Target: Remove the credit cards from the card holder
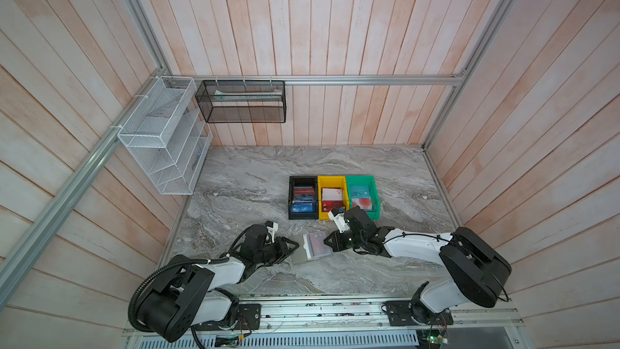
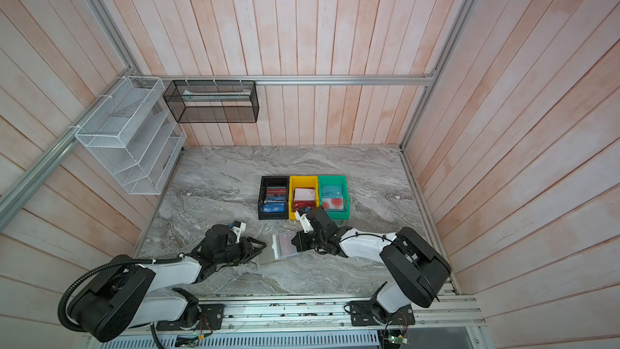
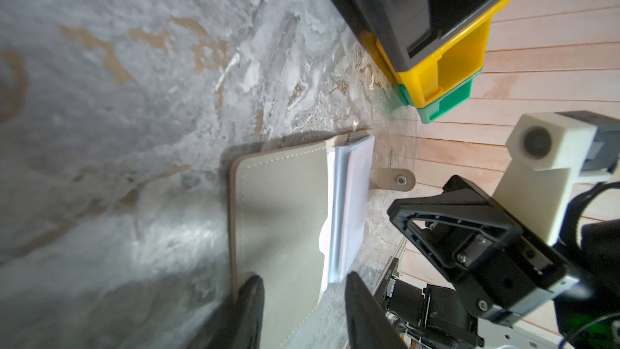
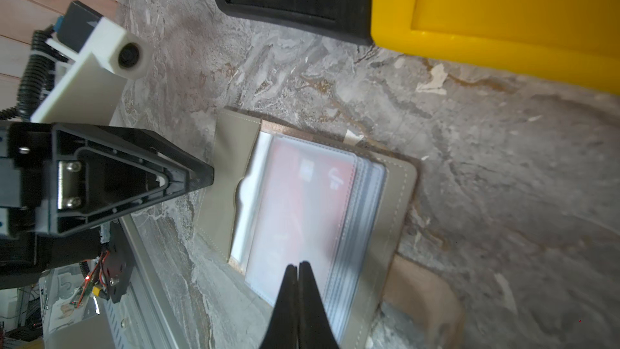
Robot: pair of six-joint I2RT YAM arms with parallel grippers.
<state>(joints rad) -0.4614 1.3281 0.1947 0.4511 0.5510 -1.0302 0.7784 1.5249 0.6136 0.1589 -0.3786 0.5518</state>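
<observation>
The grey card holder (image 1: 308, 246) (image 2: 280, 246) lies open on the marble table between both grippers. A red credit card (image 4: 302, 203) shows through its top translucent pocket. A whitish card (image 4: 250, 196) sits in the slot of the grey cover flap (image 3: 281, 203). My left gripper (image 1: 297, 246) (image 3: 305, 283) is open, its jaws straddling the near edge of that flap. My right gripper (image 1: 325, 240) (image 4: 297, 265) is shut, with its tips over the near edge of the top pocket. I see nothing between its fingers.
Behind the holder stand a black bin (image 1: 303, 178), a yellow bin (image 1: 332, 178) and a green bin (image 1: 359, 178), each with cards inside. The holder's tan snap strap (image 3: 392, 179) sticks out beside it. A white mesh rack (image 1: 161, 135) and a black mesh basket (image 1: 241, 102) hang on the walls.
</observation>
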